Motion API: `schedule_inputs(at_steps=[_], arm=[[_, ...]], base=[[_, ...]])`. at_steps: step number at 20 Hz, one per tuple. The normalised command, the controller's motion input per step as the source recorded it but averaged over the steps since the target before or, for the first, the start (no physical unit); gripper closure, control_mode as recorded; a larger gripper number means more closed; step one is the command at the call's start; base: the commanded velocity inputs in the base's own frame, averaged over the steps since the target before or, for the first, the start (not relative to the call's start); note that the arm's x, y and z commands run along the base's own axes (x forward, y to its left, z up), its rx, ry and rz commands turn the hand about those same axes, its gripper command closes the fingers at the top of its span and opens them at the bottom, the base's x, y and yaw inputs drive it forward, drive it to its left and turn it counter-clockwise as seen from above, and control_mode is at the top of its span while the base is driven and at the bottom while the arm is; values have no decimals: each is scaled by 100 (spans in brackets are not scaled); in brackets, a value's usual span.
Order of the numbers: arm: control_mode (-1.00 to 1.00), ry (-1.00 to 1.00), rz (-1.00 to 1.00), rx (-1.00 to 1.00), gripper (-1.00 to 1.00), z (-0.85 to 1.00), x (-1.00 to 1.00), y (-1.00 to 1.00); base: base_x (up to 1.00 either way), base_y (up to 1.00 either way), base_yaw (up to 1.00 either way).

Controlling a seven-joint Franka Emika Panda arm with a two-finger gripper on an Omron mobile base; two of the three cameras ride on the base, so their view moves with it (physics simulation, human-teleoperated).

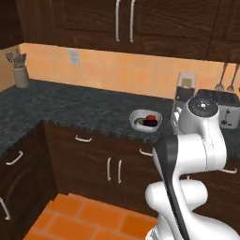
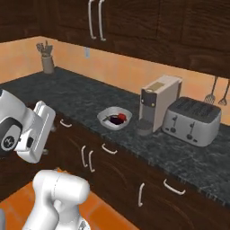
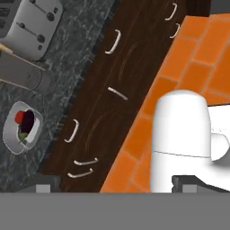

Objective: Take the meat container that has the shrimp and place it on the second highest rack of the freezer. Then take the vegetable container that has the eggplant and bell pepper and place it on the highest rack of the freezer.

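Glossily, rounded-square white vegetable container (image 1: 146, 120) rests on speckled dark counter (image 1: 70, 110)

The vegetable container (image 2: 115, 118) sits on the counter (image 2: 90, 99), left of the coffee machine (image 2: 155, 104); the toaster (image 2: 192, 120) apparently just beyond.

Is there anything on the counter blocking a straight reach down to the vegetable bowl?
Nothing visible blocks it. The vegetable bowl sits in open counter, apart from the coffee machine beside it.
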Motion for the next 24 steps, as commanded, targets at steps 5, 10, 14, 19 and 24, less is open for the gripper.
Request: schedule_inputs(at_steps=[5, 10, 14, 19, 24], arm=[[100, 0, 0, 0, -100, 0, 0, 0], [100, 0, 0, 0, -100, 0, 0, 0], [100, 0, 0, 0, -100, 0, 0, 0], [-100, 0, -21, 0, -100, -4, 30, 15], [-100, 5, -19, 0, -100, -41, 90, 10]], base=[[89, 56, -51], [67, 47, -48], [47, 35, -43], [17, 12, -16], [0, 0, 0]])
